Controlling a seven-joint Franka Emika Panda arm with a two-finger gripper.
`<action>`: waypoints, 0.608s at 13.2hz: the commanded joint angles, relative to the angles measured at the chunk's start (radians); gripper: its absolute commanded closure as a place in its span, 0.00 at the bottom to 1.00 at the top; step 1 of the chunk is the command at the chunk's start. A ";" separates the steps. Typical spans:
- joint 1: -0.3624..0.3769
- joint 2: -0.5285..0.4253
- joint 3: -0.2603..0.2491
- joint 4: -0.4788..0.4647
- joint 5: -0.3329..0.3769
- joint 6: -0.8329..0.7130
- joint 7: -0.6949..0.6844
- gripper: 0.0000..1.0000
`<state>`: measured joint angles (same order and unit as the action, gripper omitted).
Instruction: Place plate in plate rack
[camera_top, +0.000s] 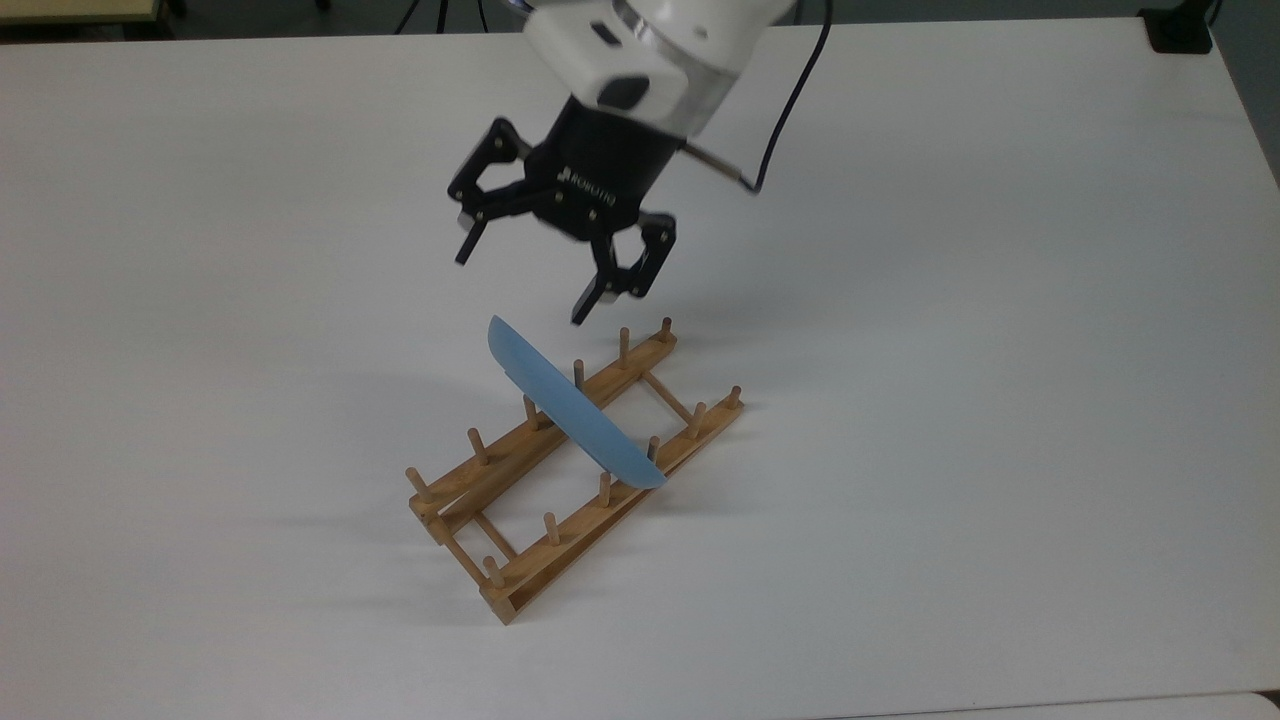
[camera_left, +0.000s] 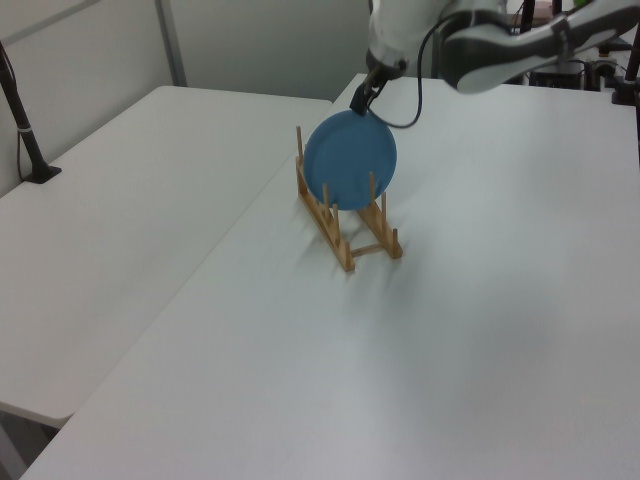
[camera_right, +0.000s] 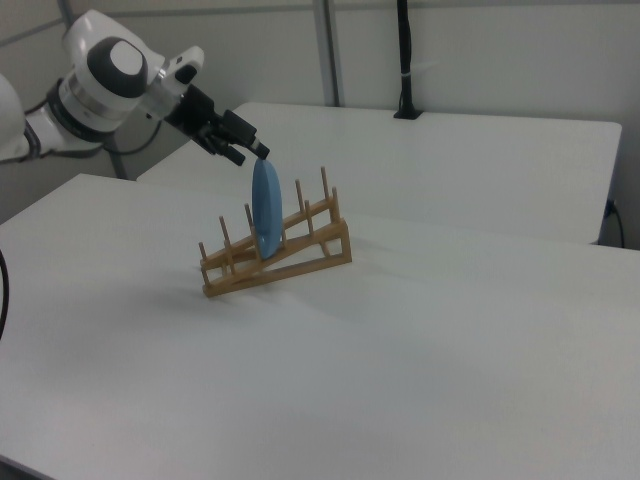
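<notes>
Hovering above the plate (camera_top: 575, 420) standing in the plate rack (camera_top: 520, 580), the end effector (camera_top: 524, 283) gapes wide, holding nothing

Bright, even overhead light; soft faint shadows fall on the white table (camera_top: 1000, 300); slight haze softens all views.

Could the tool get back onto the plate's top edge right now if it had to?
Probably yes. The tool hangs open just above the plate, which stands on edge in the plate rack, its upper rim clear of the pegs.
</notes>
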<state>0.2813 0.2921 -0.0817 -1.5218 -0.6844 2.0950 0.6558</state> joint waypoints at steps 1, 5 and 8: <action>-0.002 -0.092 -0.013 -0.029 0.194 -0.012 -0.077 0.00; -0.080 -0.165 -0.015 -0.037 0.506 -0.189 -0.359 0.00; -0.192 -0.252 -0.015 -0.064 0.695 -0.416 -0.637 0.00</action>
<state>0.1614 0.1374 -0.0954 -1.5238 -0.1098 1.8172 0.2104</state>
